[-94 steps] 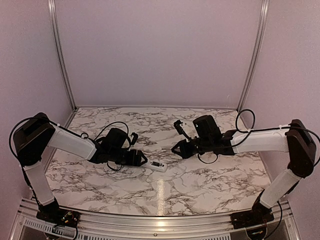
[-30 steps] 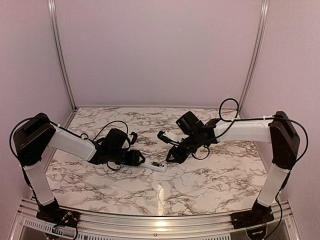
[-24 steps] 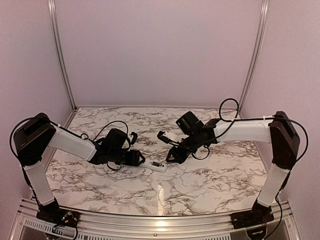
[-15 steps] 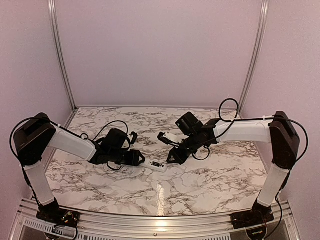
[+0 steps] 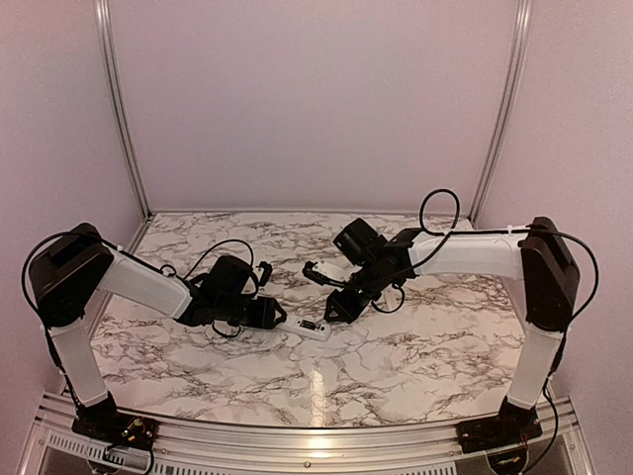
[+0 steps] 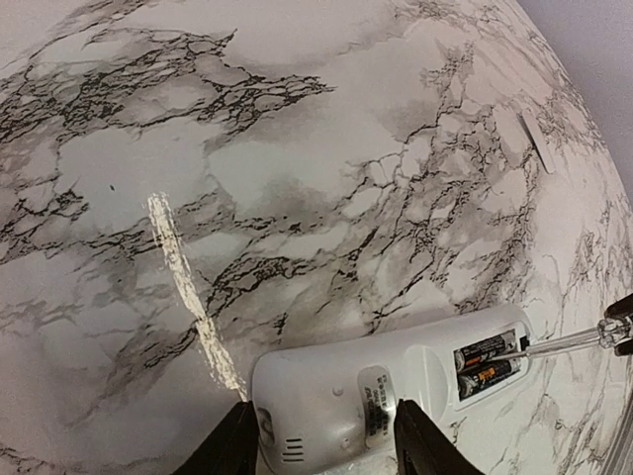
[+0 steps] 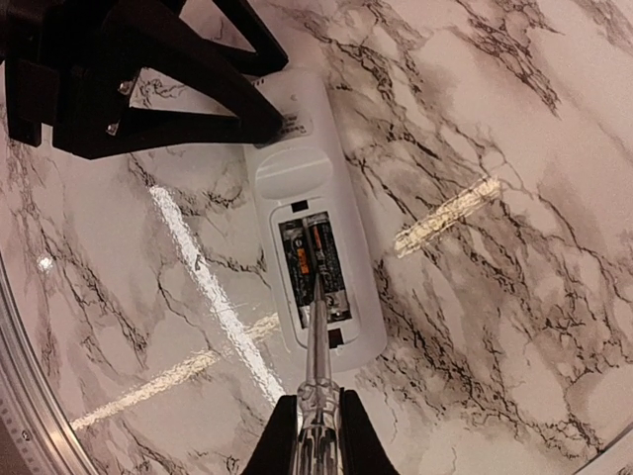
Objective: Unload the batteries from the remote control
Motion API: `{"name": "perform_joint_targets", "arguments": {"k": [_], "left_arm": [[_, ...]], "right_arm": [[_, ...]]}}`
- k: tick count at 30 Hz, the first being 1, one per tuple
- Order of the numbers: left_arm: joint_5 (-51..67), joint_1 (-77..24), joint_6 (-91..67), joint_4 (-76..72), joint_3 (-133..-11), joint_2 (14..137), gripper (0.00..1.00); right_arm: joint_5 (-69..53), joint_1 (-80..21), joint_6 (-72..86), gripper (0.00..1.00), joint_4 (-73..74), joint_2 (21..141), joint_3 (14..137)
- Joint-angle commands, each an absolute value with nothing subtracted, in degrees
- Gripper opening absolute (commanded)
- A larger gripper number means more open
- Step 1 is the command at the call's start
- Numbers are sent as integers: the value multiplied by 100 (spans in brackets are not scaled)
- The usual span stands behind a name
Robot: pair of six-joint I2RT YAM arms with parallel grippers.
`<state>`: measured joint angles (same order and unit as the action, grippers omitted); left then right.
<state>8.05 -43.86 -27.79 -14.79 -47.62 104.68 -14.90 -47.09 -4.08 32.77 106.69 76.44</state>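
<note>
The white remote control (image 5: 311, 328) lies back up on the marble table with its battery bay open. It also shows in the left wrist view (image 6: 396, 376) and the right wrist view (image 7: 297, 168). Two dark batteries (image 7: 315, 259) lie side by side in the bay, also seen in the left wrist view (image 6: 487, 364). My left gripper (image 6: 321, 430) is shut on the remote's end opposite the bay (image 5: 280, 319). My right gripper (image 7: 312, 435) is shut on a thin clear-handled stick (image 7: 316, 327). The stick's tip rests between the two batteries. In the top view the right gripper (image 5: 332, 307) hovers just right of the remote.
A small flat white cover piece (image 6: 539, 142) lies on the marble beyond the remote. The left gripper's black fingers (image 7: 198, 89) crowd the remote's far end in the right wrist view. Metal frame posts and pale walls enclose the table.
My right arm has swung left and down toward the remote, bringing the stick's tip into the battery bay. The left arm and the remote have not moved.
</note>
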Motion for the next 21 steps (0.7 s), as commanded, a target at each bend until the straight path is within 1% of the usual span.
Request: {"name": "perform_joint_targets", "arguments": {"k": [1, 11, 15, 19, 21], "left_arm": [[1046, -4425, -2709, -1661, -4749, 10593, 49], [1070, -4430, -2668, -1708, -4713, 10591, 49], [1089, -4423, -2663, -1723, -4697, 10591, 48], [1103, -4426, -2661, -1723, -4710, 10599, 48], [1113, -4423, -2663, -1723, -4719, 10604, 48]], "right_arm": [[-1472, -4701, -381, 0, 3471, 10958, 7810], [-1877, -4633, -511, 0, 3841, 11184, 8020], [-1537, -4685, -448, 0, 3986, 11345, 8073], [-968, -4872, -247, 0, 3892, 11286, 7966], [-498, -5013, -138, 0, 3881, 11264, 7933]]}}
